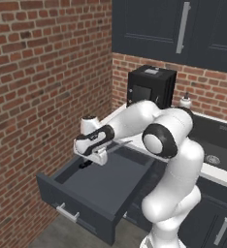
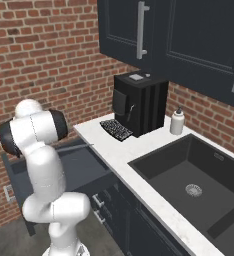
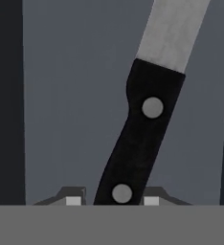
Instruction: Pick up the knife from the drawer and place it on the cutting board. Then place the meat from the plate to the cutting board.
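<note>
1 knife (image 3: 142, 129) close up in the hand view: black handle with 2 silver rivets, grey blade running up and to the right, cut off by the top edge of that view, so no tip to be seen. Butt end of the handle hidden behind the grey band at the bottom. Set slanted over the bare slate-grey floor of the 1 open drawer (image 1: 105, 186). Cannot tell whether resting on that floor or lifted clear of it.

1 gripper (image 3: 112, 198), narrow, with 1 dark fingertip (image 3: 73, 200) on each side of the handle near the lower rivet. Right tip seemingly at the handle's edge, left tip with a sliver of gap. Cannot tell whether actually clamped.

From the left base view, hand low over the back left corner of the drawer, fingers mostly hidden under the white wrist. Blade just a thin pale line pointing toward the worktop (image 2: 134, 150) edge. From the right base view, same thin line poking out from behind the arm, handle and hand covered by the white shoulder.

1 silver bar handle (image 1: 67, 212) on the drawer front. On the worktop, 1 black coffee machine (image 2: 141, 102) at the back edge and 1 small white bottle (image 2: 177, 121) beside it. 1 dark sink (image 2: 189, 175), cut off at the right. Dark wall cabinets (image 2: 189, 35) above, cropped at the top. No writing or brand legible anywhere.
</note>
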### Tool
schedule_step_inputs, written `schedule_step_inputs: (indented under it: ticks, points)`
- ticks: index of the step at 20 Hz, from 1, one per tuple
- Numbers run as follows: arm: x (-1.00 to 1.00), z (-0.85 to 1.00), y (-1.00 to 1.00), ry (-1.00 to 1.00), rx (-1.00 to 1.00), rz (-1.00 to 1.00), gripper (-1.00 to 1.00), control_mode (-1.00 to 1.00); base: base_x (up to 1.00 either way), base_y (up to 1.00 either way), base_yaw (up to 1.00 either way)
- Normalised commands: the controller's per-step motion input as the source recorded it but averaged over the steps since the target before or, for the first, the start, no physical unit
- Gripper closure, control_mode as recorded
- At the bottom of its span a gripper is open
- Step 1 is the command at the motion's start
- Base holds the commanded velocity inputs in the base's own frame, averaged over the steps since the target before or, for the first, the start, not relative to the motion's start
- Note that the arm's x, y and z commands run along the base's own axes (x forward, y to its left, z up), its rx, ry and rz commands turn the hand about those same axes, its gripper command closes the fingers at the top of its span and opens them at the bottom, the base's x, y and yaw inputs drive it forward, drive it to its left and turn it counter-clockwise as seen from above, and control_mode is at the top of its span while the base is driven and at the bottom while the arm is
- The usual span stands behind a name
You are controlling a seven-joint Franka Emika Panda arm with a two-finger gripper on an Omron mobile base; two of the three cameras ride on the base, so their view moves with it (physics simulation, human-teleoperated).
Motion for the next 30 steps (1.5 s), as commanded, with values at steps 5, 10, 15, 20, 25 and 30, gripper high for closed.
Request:
schedule_step_inputs:
  ticks: [5, 10, 15, 20, 25, 30]
  points:
    - [-0.38, 1.0, -0.11, -0.01, 0.0, 0.13, 1.0, -1.0, 0.0, 0.0, 0.0]
    - [-0.43, 1.0, -0.51, -0.05, -0.01, 0.13, 1.0, -1.0, 0.0, 0.0, 0.0]
    - [-0.38, 0.89, -0.84, -0.06, 0.0, 0.18, 1.0, -1.0, 0.0, 0.0, 0.0]
    - [-0.24, 0.5, -0.98, -0.01, 0.04, 0.28, 1.0, -1.0, 0.0, 0.0, 0.0]
    - [-0.1, 0.27, -1.0, 0.0, 0.04, 0.34, 1.0, -1.0, 0.0, 0.0, 0.0]
    - [-0.01, 0.03, -0.94, 0.0, -0.01, 0.31, 1.0, -1.0, 0.0, 0.0, 0.0]
